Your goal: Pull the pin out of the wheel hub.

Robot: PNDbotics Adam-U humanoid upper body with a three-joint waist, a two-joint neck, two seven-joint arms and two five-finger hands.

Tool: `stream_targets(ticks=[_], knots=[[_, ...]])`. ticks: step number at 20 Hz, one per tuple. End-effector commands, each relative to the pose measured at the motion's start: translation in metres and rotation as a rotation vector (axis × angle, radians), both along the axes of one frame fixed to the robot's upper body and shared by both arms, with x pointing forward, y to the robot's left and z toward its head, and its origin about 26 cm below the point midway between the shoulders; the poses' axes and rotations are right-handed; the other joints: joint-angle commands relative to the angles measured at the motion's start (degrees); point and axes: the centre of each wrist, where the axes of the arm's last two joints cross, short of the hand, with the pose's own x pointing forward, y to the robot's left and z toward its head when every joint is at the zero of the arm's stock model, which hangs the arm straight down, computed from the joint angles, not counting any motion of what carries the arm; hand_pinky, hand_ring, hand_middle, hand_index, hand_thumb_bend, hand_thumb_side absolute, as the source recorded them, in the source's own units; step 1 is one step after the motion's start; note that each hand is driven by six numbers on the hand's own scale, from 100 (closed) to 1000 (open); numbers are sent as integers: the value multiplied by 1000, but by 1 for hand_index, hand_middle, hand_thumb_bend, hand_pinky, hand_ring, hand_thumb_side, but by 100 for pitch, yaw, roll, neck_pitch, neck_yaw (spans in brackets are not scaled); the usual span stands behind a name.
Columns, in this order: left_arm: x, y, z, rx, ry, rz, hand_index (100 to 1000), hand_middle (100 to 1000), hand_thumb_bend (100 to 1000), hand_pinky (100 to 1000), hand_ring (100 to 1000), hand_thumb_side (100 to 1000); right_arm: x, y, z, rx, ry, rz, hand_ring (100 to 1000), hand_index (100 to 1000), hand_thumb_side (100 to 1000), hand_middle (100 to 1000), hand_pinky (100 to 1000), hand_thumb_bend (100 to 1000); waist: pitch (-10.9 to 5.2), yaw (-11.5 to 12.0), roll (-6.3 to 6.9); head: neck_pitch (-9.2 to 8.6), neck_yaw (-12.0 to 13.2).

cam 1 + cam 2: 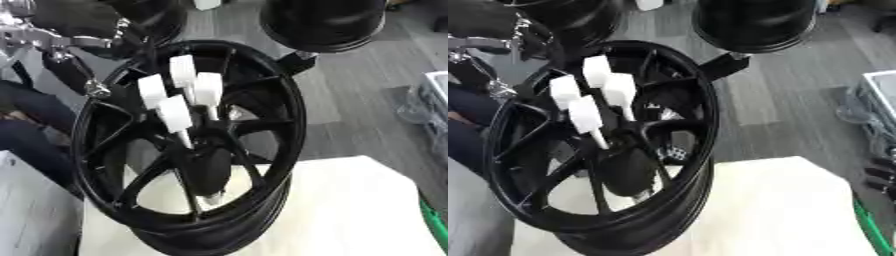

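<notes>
A black wheel hub stands tilted on the white tabletop, four white-handled pins projecting from its centre. Dark fingertips of the right robot hand show at the edge, their pose indiscernible; any pin likely needs a straight pull along its axis.

1 black wheel hub; 4 white-capped pins in its center.
</notes>
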Motion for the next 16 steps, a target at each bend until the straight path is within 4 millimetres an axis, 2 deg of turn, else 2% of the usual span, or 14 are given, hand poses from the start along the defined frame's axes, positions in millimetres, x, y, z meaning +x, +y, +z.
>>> stream_targets(ticks=[1,16], knots=[[2,7,4,402,75,-186,794,740,343,698,373,100,3,-3,13,-30,-35,9,755,922,999,764,690,100,-48,-3,-33,-12,-3],[13,7,-18,384,32,-234,818,770,358,689,367,100,4,-1,16,-31,-44,14,755,923,997,764,690,100,-5,-37,-43,-12,9]])
